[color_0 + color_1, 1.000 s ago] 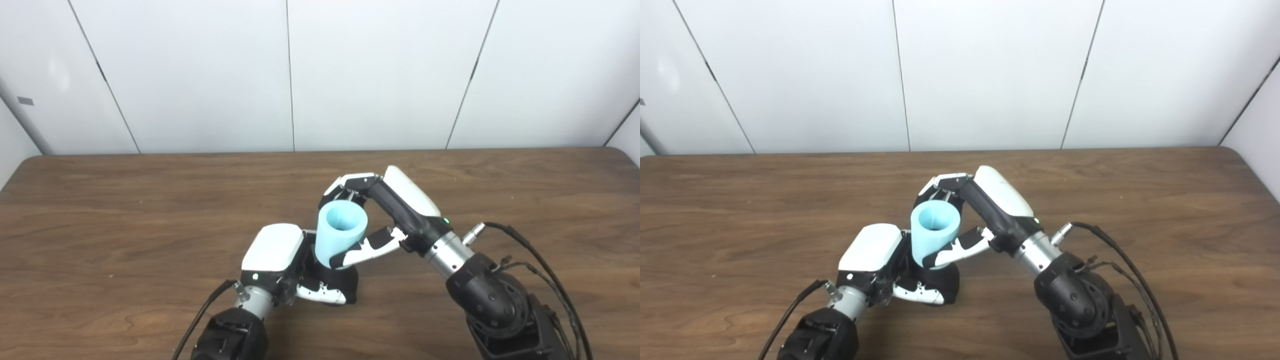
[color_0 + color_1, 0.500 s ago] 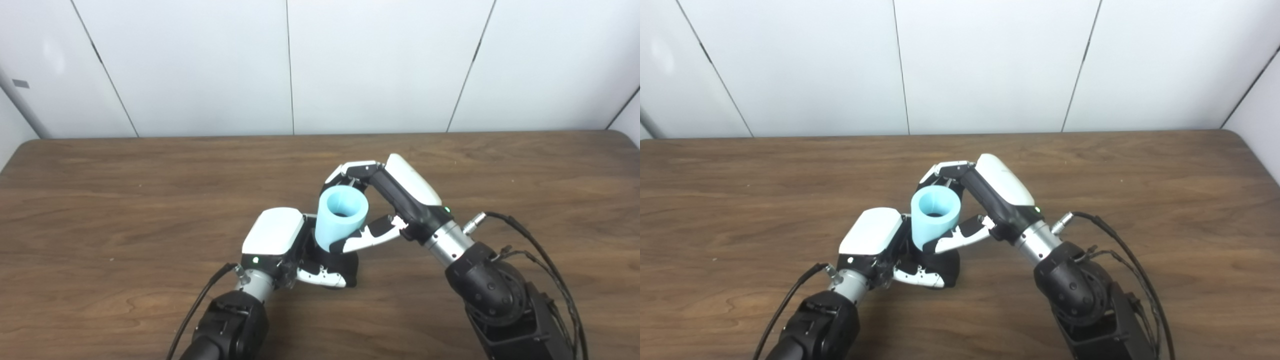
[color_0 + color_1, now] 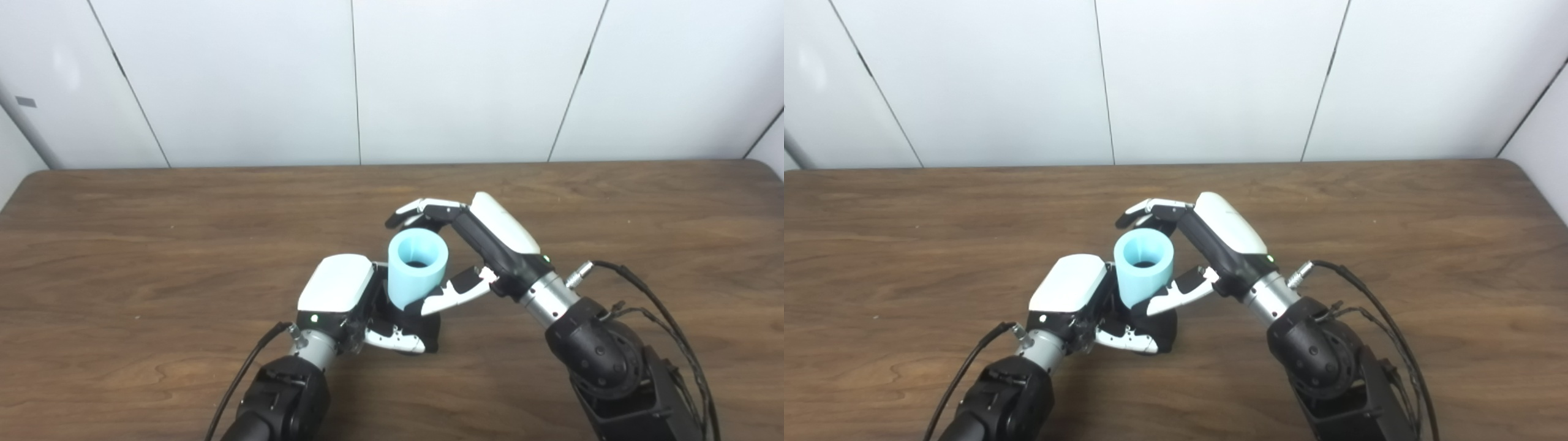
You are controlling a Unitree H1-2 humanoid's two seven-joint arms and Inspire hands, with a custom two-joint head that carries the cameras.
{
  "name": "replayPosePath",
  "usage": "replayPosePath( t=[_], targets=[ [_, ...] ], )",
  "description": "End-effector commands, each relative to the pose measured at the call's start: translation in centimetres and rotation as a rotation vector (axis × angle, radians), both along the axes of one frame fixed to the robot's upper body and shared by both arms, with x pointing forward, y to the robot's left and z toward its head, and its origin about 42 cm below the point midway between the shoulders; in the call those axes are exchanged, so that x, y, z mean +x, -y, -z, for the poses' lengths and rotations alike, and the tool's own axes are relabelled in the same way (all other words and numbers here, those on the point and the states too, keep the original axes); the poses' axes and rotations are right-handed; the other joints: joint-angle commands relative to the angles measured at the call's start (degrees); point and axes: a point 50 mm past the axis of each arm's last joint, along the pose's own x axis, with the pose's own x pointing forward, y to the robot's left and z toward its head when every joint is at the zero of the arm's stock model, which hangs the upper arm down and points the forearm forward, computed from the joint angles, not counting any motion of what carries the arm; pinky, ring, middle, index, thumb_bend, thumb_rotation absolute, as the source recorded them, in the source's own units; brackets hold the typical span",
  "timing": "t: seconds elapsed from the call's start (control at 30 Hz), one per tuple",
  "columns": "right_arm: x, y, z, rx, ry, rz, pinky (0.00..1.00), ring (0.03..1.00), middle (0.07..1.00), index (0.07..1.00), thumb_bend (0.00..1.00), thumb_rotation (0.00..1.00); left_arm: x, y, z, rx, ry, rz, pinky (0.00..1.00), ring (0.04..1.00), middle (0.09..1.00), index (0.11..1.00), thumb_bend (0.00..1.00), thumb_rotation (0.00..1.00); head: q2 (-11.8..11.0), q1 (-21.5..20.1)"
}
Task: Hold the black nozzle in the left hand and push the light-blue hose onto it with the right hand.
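The light-blue hose point(image 3: 418, 269) stands upright, its open end facing up and its lower end seated on the black nozzle point(image 3: 430, 331). The nozzle rests on the wooden table and is mostly hidden. My left hand point(image 3: 340, 291) is shut on the nozzle from the left, its fingers wrapped round the base. My right hand point(image 3: 493, 242) reaches in from the right. Its fingers point(image 3: 422, 209) are still partly bent behind the hose's rim and stand off it. Its thumb point(image 3: 456, 291) lies in front of the hose's lower part. I cannot tell if the thumb touches the hose.
The brown wooden table point(image 3: 153, 245) runs the full width of the view, with a white panelled wall point(image 3: 465, 79) behind its far edge. Black cables point(image 3: 649, 306) trail from the right forearm over the table.
My right hand's fingers have partly uncurled from the back of the hose and now point out to the left. The hose sits slightly lower on the nozzle. The left hand has not moved.
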Motion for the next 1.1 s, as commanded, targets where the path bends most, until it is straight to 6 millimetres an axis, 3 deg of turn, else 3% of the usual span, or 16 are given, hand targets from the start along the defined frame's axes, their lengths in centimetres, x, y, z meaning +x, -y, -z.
replayPosePath(
  t=[0.0, 0.13, 0.27, 0.57, 1.07],
  targets=[
    [-0.2, 0.1, -1.3, 0.001, 0.051, 0.010, 0.67, 0.810, 0.868, 0.819, 0.84, 0.39, -0.7, 0.3, 1.2, 0.043, -0.077, 0.032, 0.31, 0.403, 0.408, 0.506, 0.52, 0.00, 0.1, 0.0],
    [-0.3, 0.2, -1.2, 0.006, 0.030, 0.015, 0.77, 0.870, 0.911, 0.916, 0.83, 0.51, -0.7, 0.3, 1.4, 0.044, -0.075, 0.031, 0.32, 0.406, 0.408, 0.507, 0.52, 0.00, 0.1, 0.0],
    [-0.4, 0.7, -1.4, 0.019, -0.003, 0.014, 0.78, 0.889, 0.937, 0.985, 0.84, 0.63, -0.7, 0.2, 1.4, 0.059, -0.075, 0.020, 0.32, 0.406, 0.405, 0.509, 0.52, 0.00, 0.1, 0.0],
    [-1.2, 2.5, -2.6, 0.005, 0.031, 0.062, 0.81, 0.909, 0.938, 0.977, 0.82, 0.67, -0.7, -0.1, 1.3, 0.071, -0.084, 0.011, 0.31, 0.392, 0.400, 0.508, 0.52, 0.00, 0.2, -0.1],
    [-5.2, 4.4, -5.1, -0.080, 0.110, 0.062, 0.84, 0.950, 0.948, 0.941, 0.72, 0.84, -0.4, -0.5, 1.3, 0.085, -0.083, 0.004, 0.31, 0.391, 0.401, 0.511, 0.52, 0.00, 0.4, -0.4]
  ],
)
